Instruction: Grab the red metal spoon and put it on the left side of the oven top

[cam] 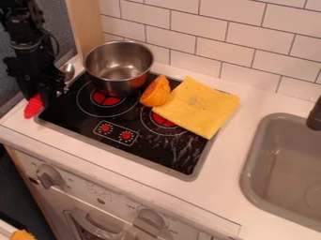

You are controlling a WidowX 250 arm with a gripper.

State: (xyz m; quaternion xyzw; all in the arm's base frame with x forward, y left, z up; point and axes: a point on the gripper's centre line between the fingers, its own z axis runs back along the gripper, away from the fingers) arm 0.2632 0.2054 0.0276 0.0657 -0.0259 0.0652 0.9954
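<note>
At the upper left, the black gripper [45,90] hangs low over the left edge of the black oven top [78,123]. The spoon's red handle [34,107] sticks out below and to the left of the gripper, beside the cooktop's left edge. Its shiny metal bowl end [67,71] shows to the right of the gripper, near the pot. The gripper covers the middle of the spoon, and whether the spoon is held or rests on the surface is unclear.
A steel pot [119,65] stands on the back left burner. An orange piece [155,92] and a yellow cloth [199,107] lie to its right. The sink [276,164] is at the right, the tiled wall behind.
</note>
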